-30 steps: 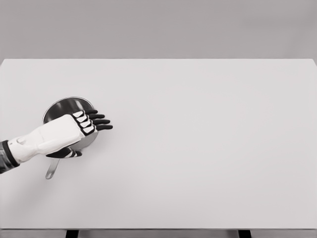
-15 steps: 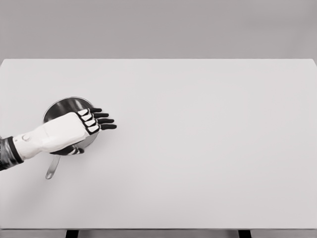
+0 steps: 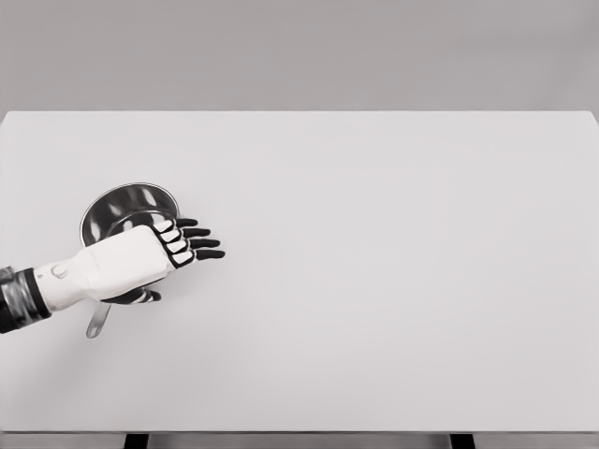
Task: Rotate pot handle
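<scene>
The pot point(image 3: 126, 210) stands on the left part of the white counter point(image 3: 393, 281), about halfway between the near and the far edge, and it looks upright, with its round opening turned up to the camera. Its handle point(image 3: 97, 321) points toward the near side and a little to the left; only the end of it shows below the arm, the rest is hidden. The left hand point(image 3: 154, 251) comes in from the left edge and lies over the near right part of the pot, covering the rim there. Its four dark fingers point(image 3: 201, 242) are stretched out flat to the right, past the pot and above the bare counter, so they close on nothing. The thumb point(image 3: 138, 297) is partly visible under the palm, close to the place where the handle meets the pot, but I cannot tell if it touches the handle or the pot wall. So the hand is open and has no hold of anything that I can see. The right arm is not in the picture. In my judgement the task is near its beginning: the hand is at the pot, but the handle is not gripped and it is not yet turned. What is left is to take the handle or press against it, and then to swing it around.
</scene>
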